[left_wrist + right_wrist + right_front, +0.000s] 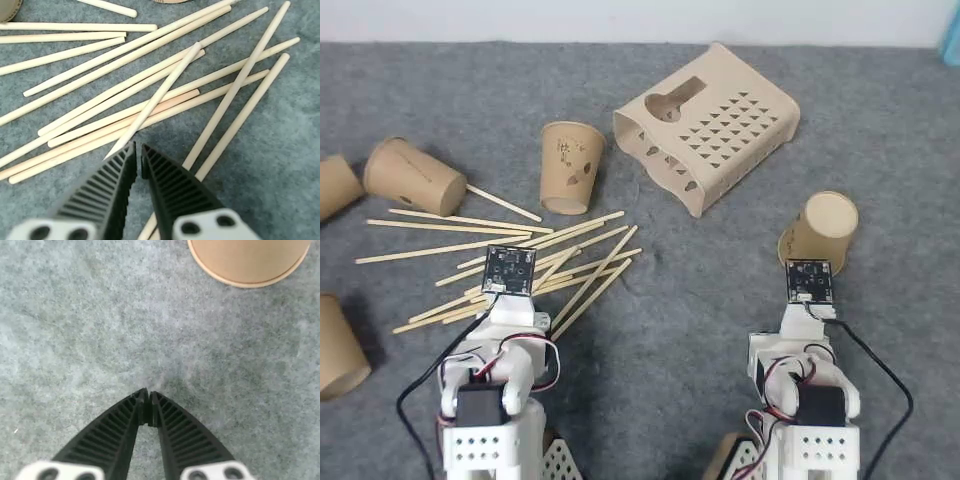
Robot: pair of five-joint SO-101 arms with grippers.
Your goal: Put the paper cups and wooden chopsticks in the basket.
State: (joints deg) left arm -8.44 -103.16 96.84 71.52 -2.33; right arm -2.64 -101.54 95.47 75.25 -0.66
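Observation:
Many wooden chopsticks (535,262) lie scattered on the grey carpet at the left. My left arm (510,272) hangs over their near edge. My left gripper (138,147) is shut and holds nothing, its tips just short of a chopstick (157,97) that lies across the pile. A paper cup (818,232) stands upside down just beyond my right arm (810,281). My right gripper (148,393) is shut and empty above bare carpet, with that cup's rim (248,264) ahead of it. The beige basket (705,125) lies tipped at the back centre. Another cup (570,166) lies on its side beside it.
A cup (415,177) lies on its side at the back left, with one more cup (335,187) at the left edge. A further cup (338,346) sits at the near left. Bare carpet (690,300) lies between the two arms.

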